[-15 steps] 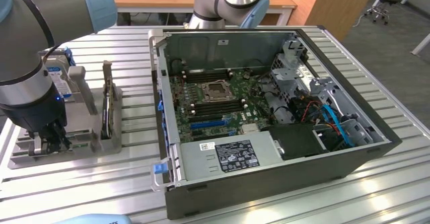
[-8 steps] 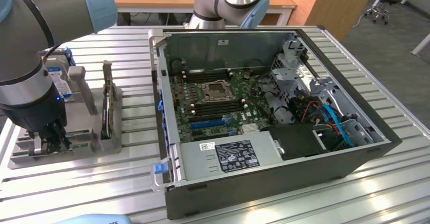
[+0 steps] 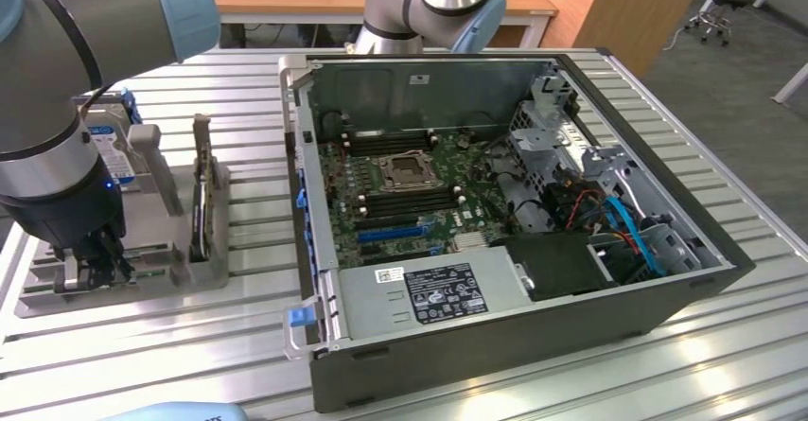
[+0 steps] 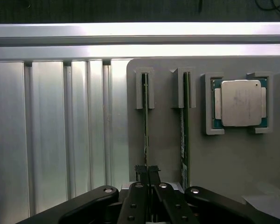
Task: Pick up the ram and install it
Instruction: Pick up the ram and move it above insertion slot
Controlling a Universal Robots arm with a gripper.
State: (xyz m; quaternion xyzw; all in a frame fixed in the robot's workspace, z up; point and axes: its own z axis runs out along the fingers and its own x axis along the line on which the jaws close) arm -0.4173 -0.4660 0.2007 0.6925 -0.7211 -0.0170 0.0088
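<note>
Grey holder [image 4: 168,149] slots keep the ram [image 4: 145,126] standing on edge, its long axis running straight away from your gripper [image 4: 148,179]. The claw is clenched on the stick's middle. A second stick [image 4: 184,126] lies parallel just beside it.

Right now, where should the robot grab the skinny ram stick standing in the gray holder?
Pinch the ram by its two flat faces near the middle, coming straight down from above. It stands on its thin edge in the gray holder, so the faces are what fingers can squeeze. The gripper is shut on it that way, beside the second stick.
</note>
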